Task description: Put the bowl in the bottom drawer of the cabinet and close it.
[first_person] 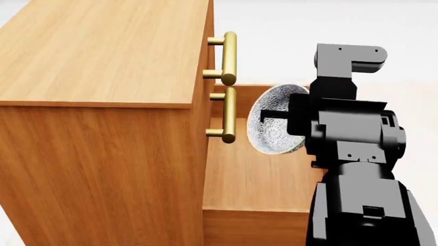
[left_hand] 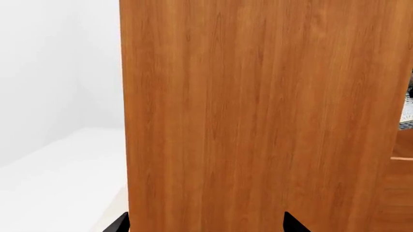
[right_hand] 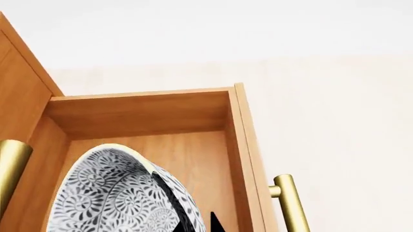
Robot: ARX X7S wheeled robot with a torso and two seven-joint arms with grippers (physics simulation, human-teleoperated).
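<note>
Above the pulled-out bottom drawer of the cabinet, we find the right gripper clamped on the rim of the bowl, which hangs tilted on edge over the tray; the left gripper faces the cabinet's side panel, fingers spread, grasping nothing

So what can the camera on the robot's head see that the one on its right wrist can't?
Only the head view shows the cabinet's top and side, the two upper drawers' handles one above the other, and the right arm itself, with the right gripper holding the bowl tilted on edge. Only the right wrist view shows the bottom drawer's own handle and the pale floor beyond it. Both show the speckled bowl above the open bottom drawer.
</note>
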